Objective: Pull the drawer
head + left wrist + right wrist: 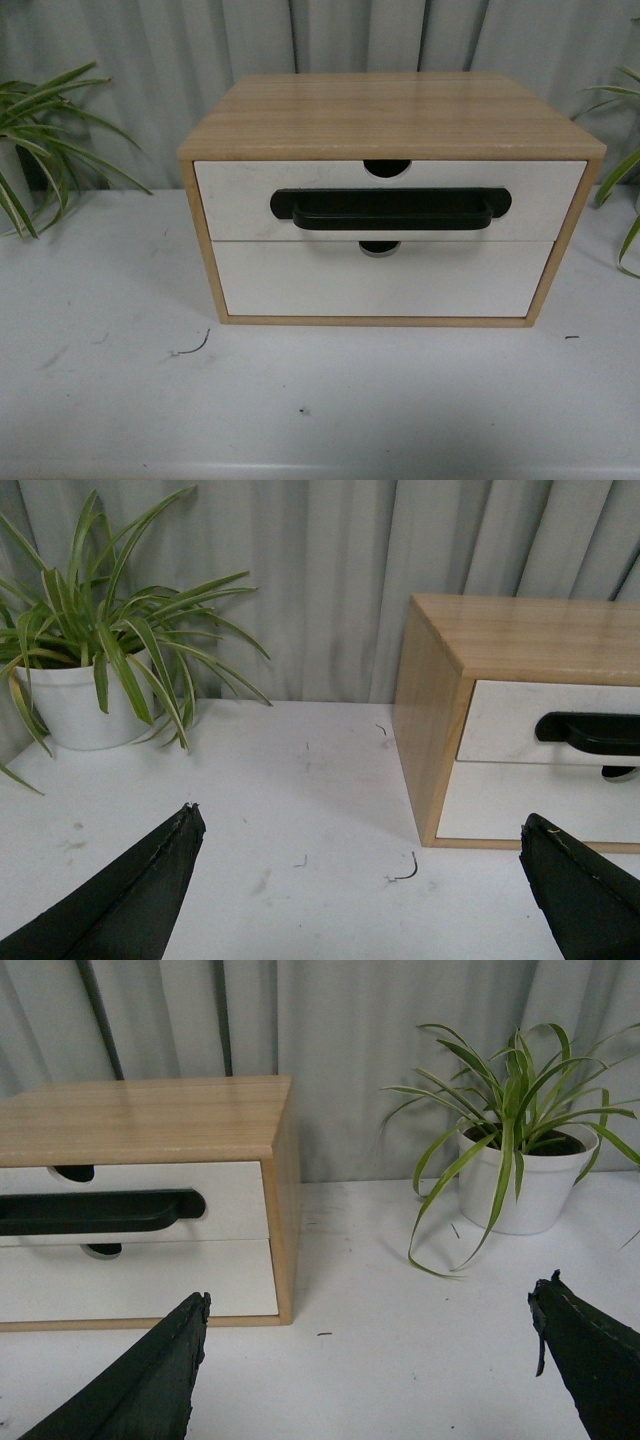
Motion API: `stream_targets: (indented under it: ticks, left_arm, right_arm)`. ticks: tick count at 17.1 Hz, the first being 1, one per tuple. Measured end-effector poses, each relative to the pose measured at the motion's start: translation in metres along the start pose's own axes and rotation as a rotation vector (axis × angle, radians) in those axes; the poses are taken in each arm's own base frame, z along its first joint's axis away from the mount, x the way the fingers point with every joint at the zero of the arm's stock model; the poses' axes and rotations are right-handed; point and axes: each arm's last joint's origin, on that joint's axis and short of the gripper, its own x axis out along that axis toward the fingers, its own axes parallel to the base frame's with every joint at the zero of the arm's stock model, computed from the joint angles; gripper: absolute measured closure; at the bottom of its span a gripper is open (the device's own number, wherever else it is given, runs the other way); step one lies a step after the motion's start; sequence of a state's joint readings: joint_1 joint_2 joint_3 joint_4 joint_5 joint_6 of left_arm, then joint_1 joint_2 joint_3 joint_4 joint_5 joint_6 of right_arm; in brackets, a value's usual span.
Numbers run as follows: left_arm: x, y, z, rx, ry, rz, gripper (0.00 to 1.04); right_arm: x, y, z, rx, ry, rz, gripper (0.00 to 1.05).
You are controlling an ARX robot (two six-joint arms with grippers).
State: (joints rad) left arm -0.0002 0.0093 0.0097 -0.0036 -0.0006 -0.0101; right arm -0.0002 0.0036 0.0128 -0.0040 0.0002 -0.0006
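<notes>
A light wood cabinet (390, 115) stands on the white table. Its upper drawer (240, 200) has a white front, a long black bar handle (390, 208) and a half-round notch (386, 167) in its top edge; it sits flush, shut. Neither arm shows in the front view. In the left wrist view my left gripper (360, 825) is open, well short of the cabinet's left side, with the drawer (505, 715) ahead to the right. In the right wrist view my right gripper (370, 1300) is open over bare table, with the drawer (235, 1185) off to the left.
Below it is a white drawer front (380, 285) without a handle. A potted spider plant (95, 660) stands left of the cabinet, another one (520, 1150) right of it. Grey curtain (150, 60) hangs behind. A small dark wire scrap (192, 349) lies on the table.
</notes>
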Motion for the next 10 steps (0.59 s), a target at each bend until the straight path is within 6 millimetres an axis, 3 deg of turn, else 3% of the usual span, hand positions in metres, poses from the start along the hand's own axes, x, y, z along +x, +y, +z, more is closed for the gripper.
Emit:
stream_targets:
  ticks: [10]
  left_arm:
    - [0.0,0.0,0.0,0.0,0.0,0.0,0.07]
  right_arm:
    - [0.0,0.0,0.0,0.0,0.0,0.0,0.06]
